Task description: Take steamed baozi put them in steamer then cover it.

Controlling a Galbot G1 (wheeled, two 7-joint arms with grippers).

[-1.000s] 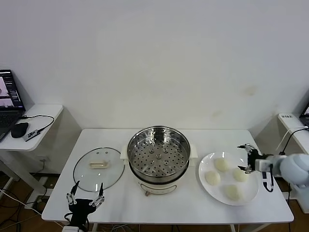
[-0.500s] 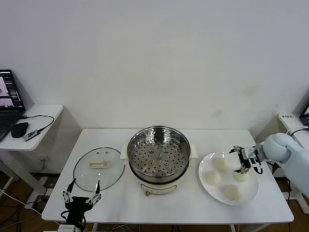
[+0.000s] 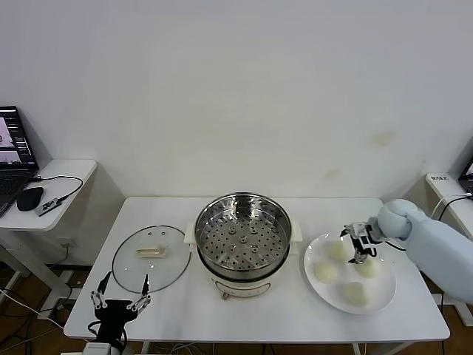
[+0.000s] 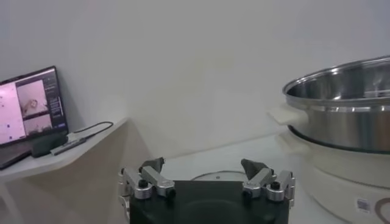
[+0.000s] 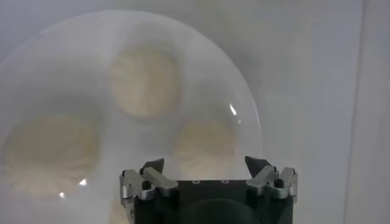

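Several cream-white baozi lie on a white plate [image 3: 385,291] at the table's right; one is at the back [image 3: 338,251], one at the left [image 3: 325,272] and one at the front [image 3: 356,293]. My right gripper [image 3: 357,242] is open and empty, low over the plate's back part. In the right wrist view its fingers [image 5: 205,164] straddle a baozi [image 5: 204,143] ahead of them, apart from it. The steel steamer [image 3: 242,237] stands empty at the centre. The glass cover [image 3: 151,257] lies flat to its left. My left gripper [image 3: 118,293] is open at the table's front left edge.
A side desk at far left holds a laptop [image 3: 13,151] and a mouse [image 3: 30,198]. The left wrist view shows the steamer's wall [image 4: 341,115], the cover's edge [image 4: 226,176] and the laptop [image 4: 30,106]. A small stand [image 3: 443,185] is at far right.
My right arm has swung left from the plate's right rim to over its back part, with the gripper still open. My left gripper has drifted slightly left and up.
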